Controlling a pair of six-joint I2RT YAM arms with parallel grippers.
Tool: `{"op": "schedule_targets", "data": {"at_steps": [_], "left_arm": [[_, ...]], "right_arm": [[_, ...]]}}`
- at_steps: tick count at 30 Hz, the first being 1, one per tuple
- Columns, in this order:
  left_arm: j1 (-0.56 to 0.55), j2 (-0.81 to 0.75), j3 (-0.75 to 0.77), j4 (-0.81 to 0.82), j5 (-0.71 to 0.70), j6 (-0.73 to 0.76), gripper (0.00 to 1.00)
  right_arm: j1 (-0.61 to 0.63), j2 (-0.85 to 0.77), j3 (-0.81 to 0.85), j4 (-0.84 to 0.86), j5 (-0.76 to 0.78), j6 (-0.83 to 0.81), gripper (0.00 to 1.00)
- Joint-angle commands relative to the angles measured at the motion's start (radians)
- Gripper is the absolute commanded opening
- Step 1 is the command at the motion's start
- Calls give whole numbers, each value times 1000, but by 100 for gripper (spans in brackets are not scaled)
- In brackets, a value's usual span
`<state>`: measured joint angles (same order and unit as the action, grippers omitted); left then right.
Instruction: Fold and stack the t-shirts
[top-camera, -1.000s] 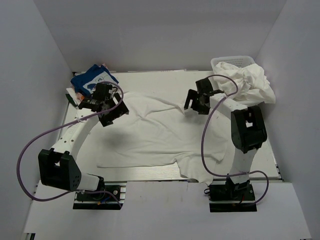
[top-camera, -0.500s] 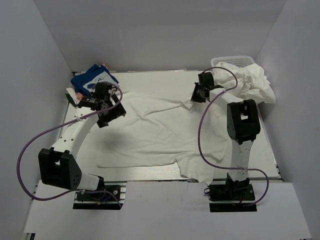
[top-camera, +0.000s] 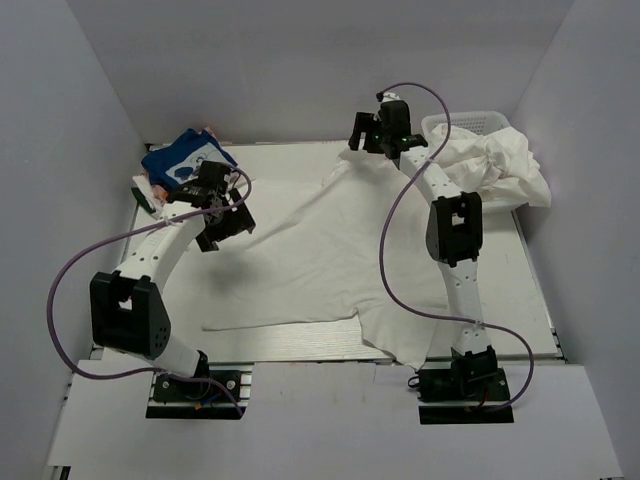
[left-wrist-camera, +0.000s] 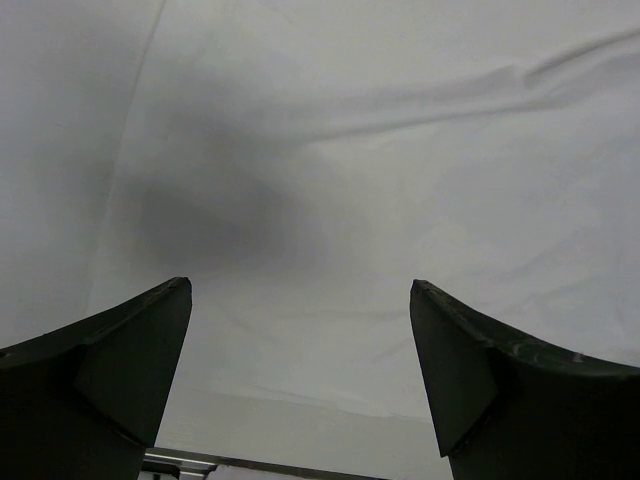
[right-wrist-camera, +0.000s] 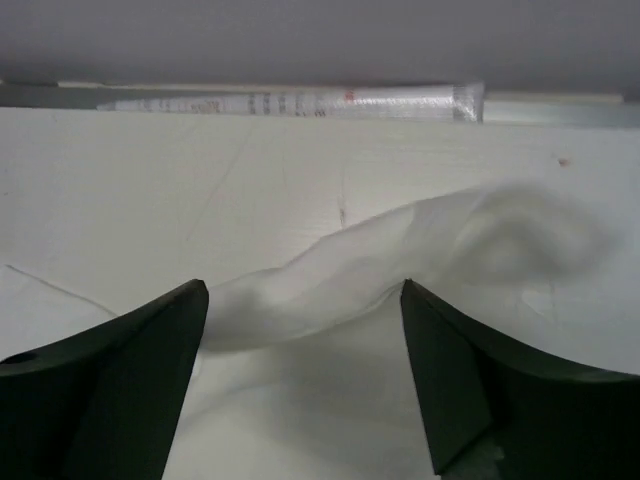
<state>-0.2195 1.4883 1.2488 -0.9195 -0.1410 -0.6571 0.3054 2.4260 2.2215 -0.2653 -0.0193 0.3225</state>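
Left of mesh basket (top-camera: 465, 120), hovering with right gripper (right-wrist-camera: 300, 290) and left gripper (left-wrist-camera: 300, 285) both spread, pinching nothing; risks unsupported white t-shirt (top-camera: 320, 250) corner landing crumpled.

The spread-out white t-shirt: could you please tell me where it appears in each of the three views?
Top external: white t-shirt spread across the middle of the table.
Left wrist: it fills the view beyond the left claw.
Right wrist: only its bunched corner, just beyond the right claw.
Shared landmark: that bunched corner, also seen from above near the table's far edge.
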Motion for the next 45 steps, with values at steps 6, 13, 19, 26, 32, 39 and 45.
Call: {"op": "schedule_targets", "data": {"at_steps": [6, 13, 19, 26, 32, 39, 45], "left_arm": [[3, 66, 104, 4, 18, 53, 100], [3, 139, 142, 105, 14, 62, 100], [3, 346, 293, 160, -43, 62, 100], [22, 598, 467, 237, -78, 30, 100], [31, 817, 696, 209, -155, -15, 100], [71, 1001, 948, 99, -155, -58, 100], [81, 978, 922, 85, -126, -88, 100]], "right_arm": [[8, -148, -89, 77, 8, -223, 90], [3, -399, -391, -94, 48, -137, 90], [-2, -631, -872, -72, 101, -24, 90], [-18, -619, -962, -86, 140, -75, 90], [-43, -487, -870, -127, 165, -74, 90], [-89, -369, -807, -167, 229, -85, 90], [-114, -273, -653, -195, 249, -108, 90]]}}
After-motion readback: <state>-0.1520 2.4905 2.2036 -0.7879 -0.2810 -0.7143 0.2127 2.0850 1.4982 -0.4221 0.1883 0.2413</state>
